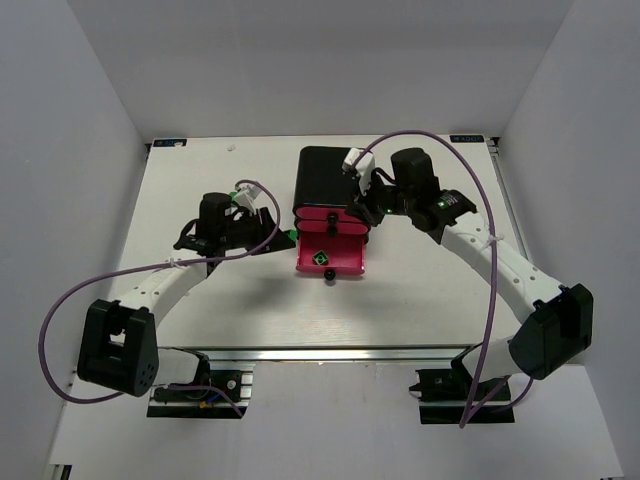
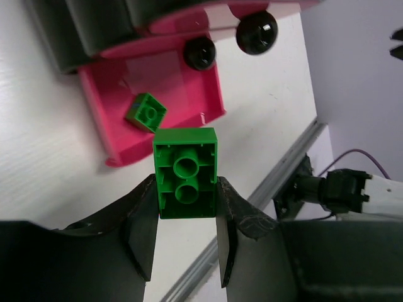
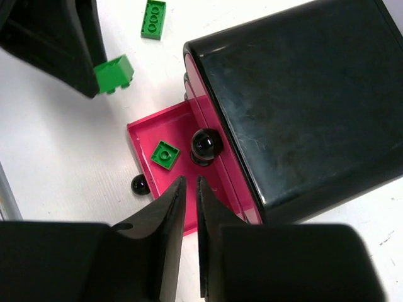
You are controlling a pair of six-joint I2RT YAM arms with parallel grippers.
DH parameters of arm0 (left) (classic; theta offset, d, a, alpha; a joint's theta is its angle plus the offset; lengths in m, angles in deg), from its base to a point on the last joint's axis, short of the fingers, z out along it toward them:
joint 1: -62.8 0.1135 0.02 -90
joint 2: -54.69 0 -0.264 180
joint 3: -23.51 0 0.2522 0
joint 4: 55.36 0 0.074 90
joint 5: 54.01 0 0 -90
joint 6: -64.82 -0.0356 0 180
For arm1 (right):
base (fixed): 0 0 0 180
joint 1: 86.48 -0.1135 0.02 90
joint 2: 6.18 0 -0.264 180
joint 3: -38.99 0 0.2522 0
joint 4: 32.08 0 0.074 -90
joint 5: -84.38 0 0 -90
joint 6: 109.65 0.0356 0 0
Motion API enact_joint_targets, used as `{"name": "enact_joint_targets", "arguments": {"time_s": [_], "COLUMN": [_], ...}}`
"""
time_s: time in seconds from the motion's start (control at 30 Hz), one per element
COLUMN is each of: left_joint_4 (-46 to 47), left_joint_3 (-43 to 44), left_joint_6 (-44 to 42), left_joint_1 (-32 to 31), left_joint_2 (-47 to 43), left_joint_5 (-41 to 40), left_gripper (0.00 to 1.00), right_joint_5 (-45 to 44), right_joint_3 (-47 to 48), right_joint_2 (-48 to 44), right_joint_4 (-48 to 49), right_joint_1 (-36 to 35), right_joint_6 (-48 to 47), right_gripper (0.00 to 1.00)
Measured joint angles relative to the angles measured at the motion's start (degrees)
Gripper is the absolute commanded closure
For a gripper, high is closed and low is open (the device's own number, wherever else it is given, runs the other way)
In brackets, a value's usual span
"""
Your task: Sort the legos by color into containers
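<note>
My left gripper (image 2: pixel 186 211) is shut on a green lego (image 2: pixel 186 182), held just left of the drawer unit; the same lego (image 1: pixel 290 236) shows from above. Of the containers, the lowest pink drawer (image 1: pixel 345 262) stands pulled out of the black casing (image 1: pixel 328 175). A small green lego (image 3: pixel 165 154) lies inside that drawer (image 3: pixel 141 141). My right gripper (image 3: pixel 189 189) hovers over the open drawer, jaws nearly together with nothing between them. Another green lego (image 3: pixel 153 19) lies on the table beyond the left gripper.
Round black knobs (image 2: pixel 200 52) (image 2: pixel 256 31) stick out from the drawer fronts. The open drawer's knob (image 3: pixel 140 184) points toward the arms. Purple cables loop from both arms over the white table (image 1: pixel 250 300). Grey walls enclose the table.
</note>
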Motion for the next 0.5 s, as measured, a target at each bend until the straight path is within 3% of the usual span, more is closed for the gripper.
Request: {"name": "enact_joint_targets", "arguments": {"time_s": [0.23,0.37,0.5], "left_joint_4": [3.45,7.23,7.41], "left_joint_3": [-0.50,-0.44,1.29], "left_joint_6": [4.66,7.39,8.66], "left_joint_1": [-4.46,-7.15,-9.05], "left_joint_2": [2.03,8.17,14.75], "left_joint_5": [0.11,-1.51,-4.42], "left_gripper": [0.76,0.68,0.33], "right_joint_5": [0.46,0.90,1.14], "right_joint_3": [0.00,0.00,-0.11], "right_joint_2": [0.13,0.13,0.09], "right_joint_4": [0.11,0.13,0.15], "right_joint_1": [0.81,0.83,0.87], "right_joint_6": [1.33,1.95,2.54], "right_gripper": [0.72,0.68,0.66]}}
